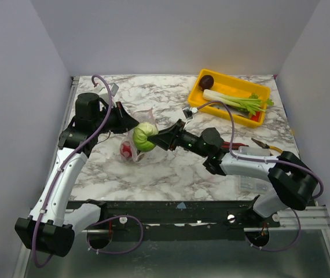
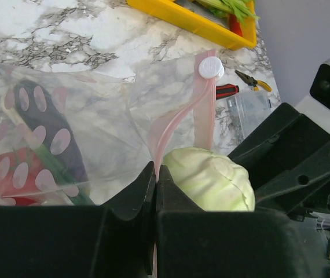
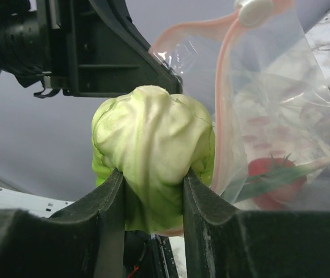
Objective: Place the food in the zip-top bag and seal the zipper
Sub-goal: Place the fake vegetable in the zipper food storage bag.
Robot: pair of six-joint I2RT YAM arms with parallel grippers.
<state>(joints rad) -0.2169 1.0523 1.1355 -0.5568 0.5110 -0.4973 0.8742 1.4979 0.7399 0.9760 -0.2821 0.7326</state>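
No text, label, brand or number can be read anywhere (in any of the three views).

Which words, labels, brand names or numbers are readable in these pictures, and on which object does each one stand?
There are none. The zip-top bag, the cabbage and the yellow tray show no readable print. The white ovals on the bag are plain marks, not letters.

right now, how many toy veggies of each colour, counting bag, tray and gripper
green: 2, the cabbage in the right gripper, the celery in the yellow tray
red: 2, a tomato in the zip-top bag, a red piece in the yellow tray
dark purple pieces: 2, one bagged, one in the tray
white-green: 1, the leek
total: 7
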